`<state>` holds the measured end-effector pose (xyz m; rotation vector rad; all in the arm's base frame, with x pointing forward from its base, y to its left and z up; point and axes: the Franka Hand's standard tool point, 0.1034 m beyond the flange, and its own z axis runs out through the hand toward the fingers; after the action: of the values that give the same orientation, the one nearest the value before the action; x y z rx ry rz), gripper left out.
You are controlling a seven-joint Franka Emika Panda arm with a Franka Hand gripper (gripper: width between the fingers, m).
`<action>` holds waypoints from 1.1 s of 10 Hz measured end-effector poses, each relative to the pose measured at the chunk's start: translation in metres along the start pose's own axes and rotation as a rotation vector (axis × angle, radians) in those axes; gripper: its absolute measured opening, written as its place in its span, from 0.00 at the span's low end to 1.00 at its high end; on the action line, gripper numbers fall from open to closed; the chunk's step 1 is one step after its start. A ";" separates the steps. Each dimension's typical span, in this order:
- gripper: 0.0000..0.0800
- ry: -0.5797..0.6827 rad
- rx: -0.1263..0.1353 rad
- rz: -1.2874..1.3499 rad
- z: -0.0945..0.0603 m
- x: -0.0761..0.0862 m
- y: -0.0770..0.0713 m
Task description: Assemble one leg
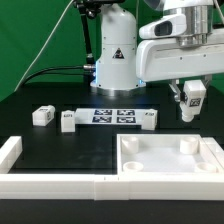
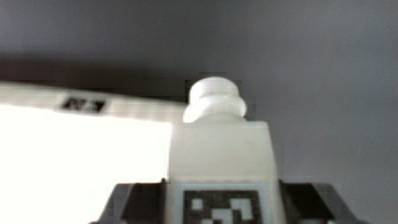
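Observation:
My gripper point(image 1: 189, 104) is shut on a white leg point(image 1: 191, 106) with a black-and-white tag and holds it in the air above the far right corner of the large white tray-like part point(image 1: 170, 158). In the wrist view the held leg point(image 2: 222, 140) fills the middle, its round peg pointing away, its tag between my dark fingers point(image 2: 134, 203). Three more legs lie on the table: one point(image 1: 42, 116) toward the exterior view's left, one point(image 1: 68, 121) next to it, one point(image 1: 148, 119) to the right of the marker board point(image 1: 110, 115).
A white U-shaped fence point(image 1: 40, 180) runs along the front edge and up the exterior view's left and right sides. The robot's white base point(image 1: 115, 55) stands at the back with cables beside it. The tray-like part shows in the wrist view as a bright white area point(image 2: 71, 140).

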<state>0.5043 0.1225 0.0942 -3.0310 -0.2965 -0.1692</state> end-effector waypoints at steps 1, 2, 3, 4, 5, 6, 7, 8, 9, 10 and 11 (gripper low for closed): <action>0.36 -0.004 0.007 -0.032 0.004 0.018 0.008; 0.36 -0.003 0.014 -0.040 0.008 0.037 0.020; 0.36 0.005 0.014 -0.030 0.008 0.036 0.017; 0.36 -0.001 0.014 -0.038 0.008 0.032 0.015; 0.36 0.000 0.014 -0.037 0.009 0.032 0.015; 0.36 -0.001 0.014 -0.037 0.009 0.032 0.015; 0.36 -0.001 0.014 -0.037 0.009 0.032 0.015; 0.36 -0.001 0.014 -0.037 0.009 0.032 0.015; 0.36 -0.003 0.014 -0.037 0.008 0.032 0.015; 0.36 -0.015 0.018 -0.038 0.003 0.041 0.014; 0.36 -0.011 0.022 -0.041 -0.001 0.055 0.014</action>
<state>0.5606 0.1195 0.1007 -3.0061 -0.3589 -0.1510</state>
